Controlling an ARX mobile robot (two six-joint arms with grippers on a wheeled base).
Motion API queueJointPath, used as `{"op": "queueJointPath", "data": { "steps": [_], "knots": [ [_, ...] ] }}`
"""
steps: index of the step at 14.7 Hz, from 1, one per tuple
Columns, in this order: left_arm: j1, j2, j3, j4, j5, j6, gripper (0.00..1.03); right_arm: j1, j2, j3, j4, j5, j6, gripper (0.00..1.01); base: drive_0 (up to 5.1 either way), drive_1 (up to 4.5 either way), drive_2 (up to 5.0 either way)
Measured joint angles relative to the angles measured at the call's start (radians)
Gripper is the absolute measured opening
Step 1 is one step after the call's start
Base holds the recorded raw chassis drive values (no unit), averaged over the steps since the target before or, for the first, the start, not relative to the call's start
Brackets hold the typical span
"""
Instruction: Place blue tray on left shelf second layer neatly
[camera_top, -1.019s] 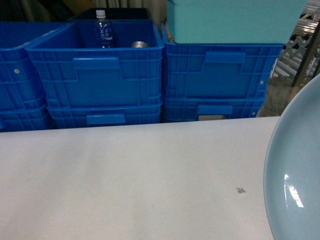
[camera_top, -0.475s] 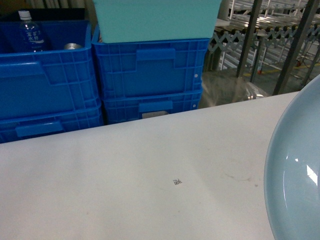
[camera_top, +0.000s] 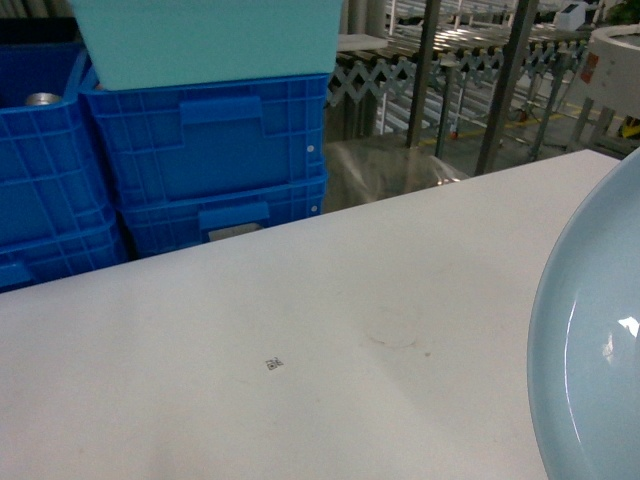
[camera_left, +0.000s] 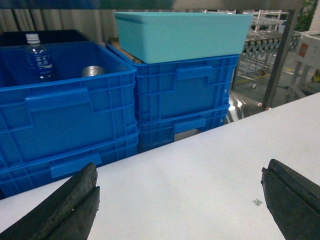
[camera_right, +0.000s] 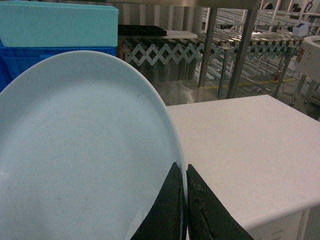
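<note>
The blue tray (camera_top: 592, 370), pale and glossy, fills the right edge of the head view, held up over the white table (camera_top: 300, 300). In the right wrist view the blue tray (camera_right: 85, 150) stands on edge, and my right gripper (camera_right: 181, 167) is shut on its rim, one finger on each side. My left gripper (camera_left: 180, 170) hovers low over the table, open wide with nothing between its fingers. Steel rack uprights (camera_top: 428, 70) rise behind the table. I cannot make out which tier is the left shelf second layer.
Stacked dark-blue crates (camera_top: 210, 150) stand behind the table, with a turquoise box (camera_top: 200, 40) on top. One crate holds a bottle (camera_left: 39, 57) and a can (camera_left: 92, 71). An expanding roller conveyor (camera_top: 400, 70) is behind. The table's right edge (camera_right: 280, 200) is near.
The head view has swung to the right: the crates slid left and the steel uprights and conveyor came into sight. The tray keeps its place at the right edge.
</note>
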Motion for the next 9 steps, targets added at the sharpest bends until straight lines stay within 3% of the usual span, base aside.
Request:
{"op": "queueJointPath", "data": {
  "steps": [9],
  "knots": [
    [0.0, 0.0, 0.0, 0.0, 0.0, 0.0, 0.98, 0.0, 0.0, 0.0, 0.0, 0.0, 0.0, 0.02, -1.5, -1.55, -1.5]
  ]
}}
